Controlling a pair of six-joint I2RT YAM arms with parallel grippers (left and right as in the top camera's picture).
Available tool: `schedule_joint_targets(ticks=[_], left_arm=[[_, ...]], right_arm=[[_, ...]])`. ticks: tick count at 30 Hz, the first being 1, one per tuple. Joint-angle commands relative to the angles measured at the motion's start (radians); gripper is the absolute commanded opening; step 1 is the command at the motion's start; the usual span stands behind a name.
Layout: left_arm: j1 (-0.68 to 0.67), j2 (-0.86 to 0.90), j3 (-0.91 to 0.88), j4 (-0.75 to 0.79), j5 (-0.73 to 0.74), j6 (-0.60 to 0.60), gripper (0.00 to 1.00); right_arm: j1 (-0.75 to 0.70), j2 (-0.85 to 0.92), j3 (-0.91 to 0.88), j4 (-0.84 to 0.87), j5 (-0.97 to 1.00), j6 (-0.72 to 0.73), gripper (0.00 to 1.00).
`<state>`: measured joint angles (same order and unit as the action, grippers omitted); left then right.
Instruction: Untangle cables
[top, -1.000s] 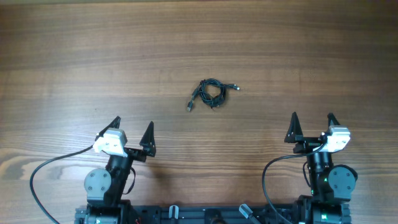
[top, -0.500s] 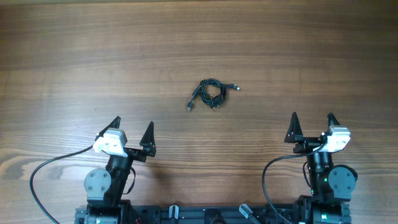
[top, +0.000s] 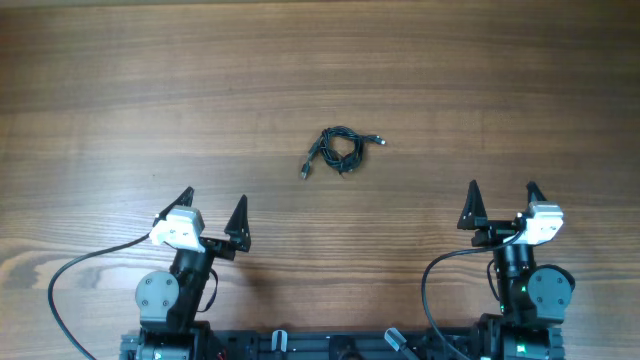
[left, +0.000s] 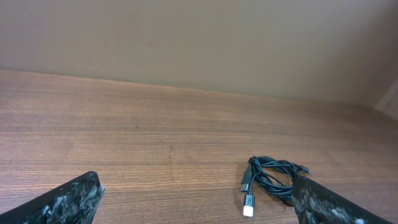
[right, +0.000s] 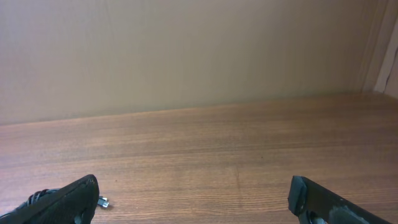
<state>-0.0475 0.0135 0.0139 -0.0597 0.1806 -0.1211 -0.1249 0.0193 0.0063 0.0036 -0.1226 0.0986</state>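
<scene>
While the left tool (top: 213, 195) and right tool (top: 502, 186) gape empty, the cables (top: 340, 150) lie bunched together.

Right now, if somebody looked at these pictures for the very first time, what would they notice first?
A small knotted bundle of thin black cables lies near the middle of the wooden table. Closer to the robot's base, the left pincer and the right pincer both stand wide open, one on each side. Neither touches the cables.
</scene>
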Motion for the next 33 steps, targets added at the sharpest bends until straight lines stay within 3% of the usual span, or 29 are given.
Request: schedule_joint_targets(ticks=[1,5,9,12,22,33], left_arm=[[0.007,-0.007,-0.008,0.001,-0.011,-0.01,1.0],[0.006,-0.007,-0.008,0.054,-0.023,-0.022,1.0],[0.007,-0.007,-0.001,0.048,0.066,-0.057,1.0],[0.007,-0.007,0.036,-0.007,0.066,-0.127,1.0],[0.007,0.002,0.234,-0.291,0.065,-0.126,1.0],[0.006,0.185,0.354,-0.379,0.066,-0.126,1.0]], right_arm=[[0.004,-0.002,-0.001,0.003,-0.001,-0.018,1.0],[0.004,-0.002,-0.001,0.003,-0.001,-0.018,1.0],[0.004,-0.002,-0.001,0.003,-0.001,-0.018,1.0],[0.004,-0.002,-0.001,0.003,-0.001,-0.018,1.0],[0.004,-0.002,-0.001,0.003,-0.001,-0.018,1.0],[0.004,-0.002,-0.001,0.003,-0.001,-0.018,1.0]])
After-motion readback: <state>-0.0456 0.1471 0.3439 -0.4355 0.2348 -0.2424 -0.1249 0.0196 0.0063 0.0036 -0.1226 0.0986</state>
